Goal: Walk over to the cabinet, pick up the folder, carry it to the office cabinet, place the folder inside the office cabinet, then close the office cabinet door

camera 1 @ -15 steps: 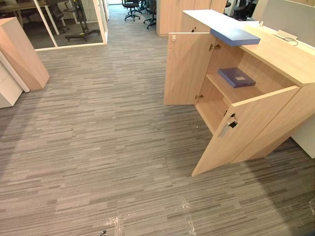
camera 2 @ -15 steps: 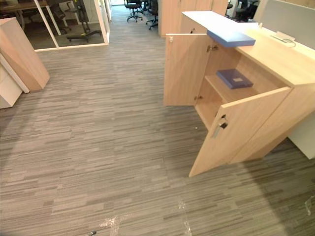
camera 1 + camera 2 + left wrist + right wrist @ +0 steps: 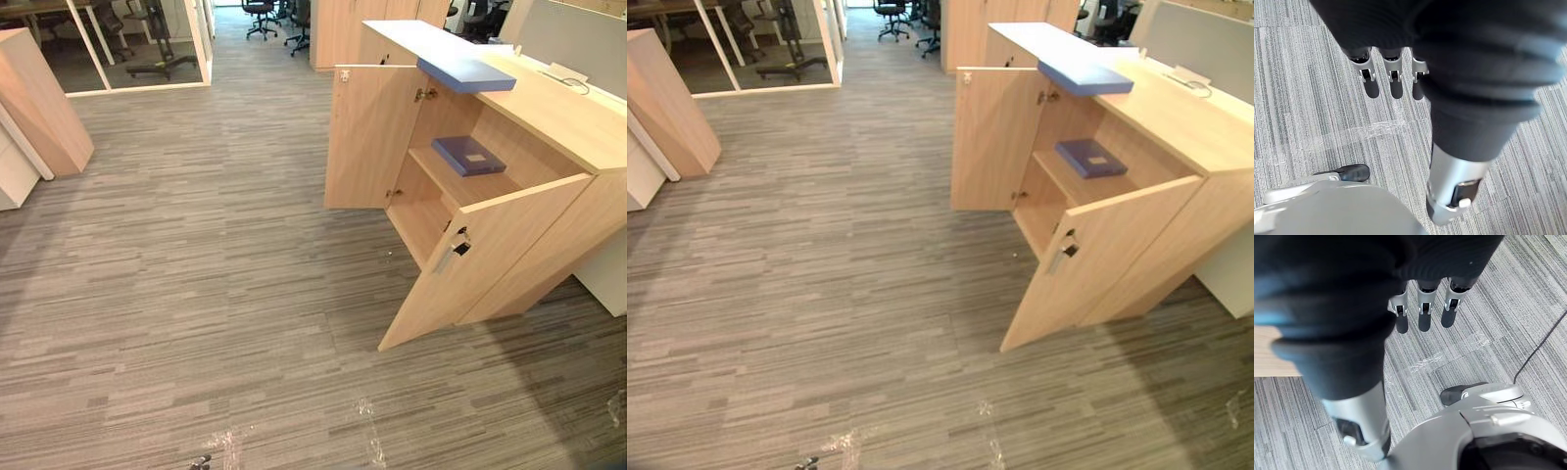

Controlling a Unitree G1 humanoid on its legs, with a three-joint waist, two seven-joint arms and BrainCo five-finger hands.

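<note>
A light wood office cabinet (image 3: 573,117) stands at the right with both doors swung open. A dark blue folder (image 3: 470,155) lies flat on its inner shelf. A lighter blue folder (image 3: 468,72) rests on the cabinet's top, overhanging the front edge. My left hand (image 3: 1395,73) hangs over the carpet with straight fingers and holds nothing. My right hand (image 3: 1422,307) hangs the same way, fingers straight and empty. Both hands are well away from the cabinet.
The nearer door (image 3: 480,259) juts out over the carpet; the far door (image 3: 370,137) stands open too. A wood cabinet (image 3: 39,103) and white unit (image 3: 15,171) sit at the left. Glass partition (image 3: 147,49) and office chairs (image 3: 263,15) lie beyond. Tape marks (image 3: 367,431) lie on the floor.
The whole picture has shifted slightly, so the camera has moved a little. The folders and the cabinet doors stay where they were.
</note>
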